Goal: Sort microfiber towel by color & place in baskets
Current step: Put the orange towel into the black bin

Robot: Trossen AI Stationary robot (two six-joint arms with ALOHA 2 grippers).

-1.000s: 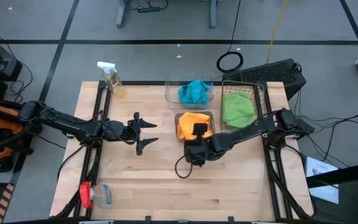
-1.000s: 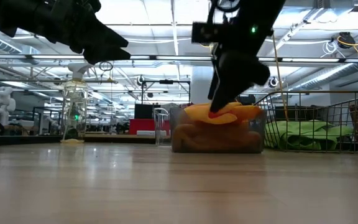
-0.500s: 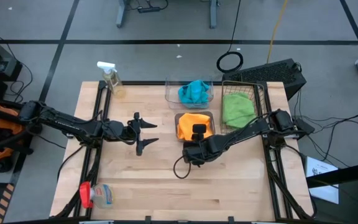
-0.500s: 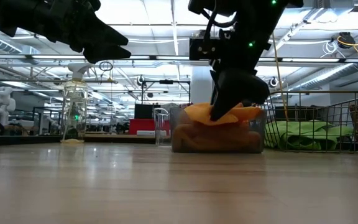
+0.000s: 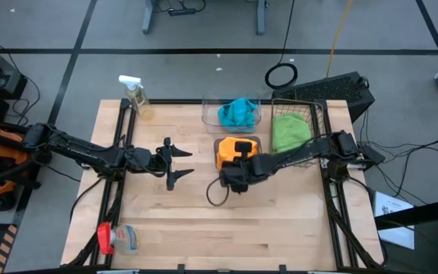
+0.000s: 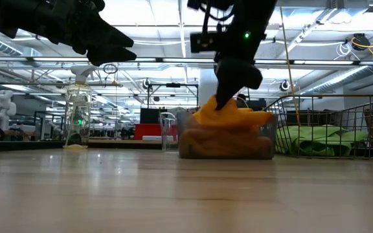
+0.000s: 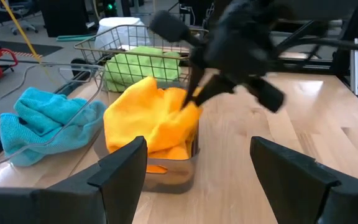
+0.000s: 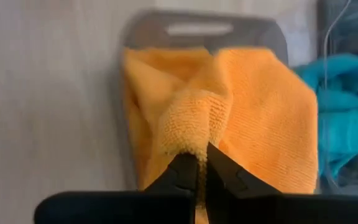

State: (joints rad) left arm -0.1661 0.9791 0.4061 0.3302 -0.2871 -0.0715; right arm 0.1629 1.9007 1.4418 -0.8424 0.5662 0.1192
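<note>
Orange towels (image 5: 229,151) fill the smoky grey tub (image 6: 264,144) at the table's middle. My right gripper (image 8: 201,167) stands over the tub's near side, shut on a raised part of the top orange towel. Turquoise towels (image 5: 237,113) lie in the clear tub (image 5: 207,114) behind it. Green towels (image 5: 290,132) lie in the wire basket (image 5: 318,114) to the right. My left gripper (image 5: 178,161) hovers open to the left of the tubs, with nothing between its fingers. My right gripper pinches a raised fold (image 8: 190,134) of the top orange towel between its two fingertips, near the tub's near end. In the low view the fingers (image 6: 224,98) slant down onto it from above. The fold stands up as a peak; the towel's other parts lie in the tub.
A spray bottle (image 5: 137,97) stands at the far left corner. A small bottle with a red cap (image 5: 117,238) lies at the near left. A loop of black cable (image 5: 217,195) hangs below my right arm. A black case (image 5: 342,87) sits past the basket.
My right gripper has shut on the top orange towel. It has moved a little up and toward the table's far left, and the pinched fold now rises as a peak above the tub.
</note>
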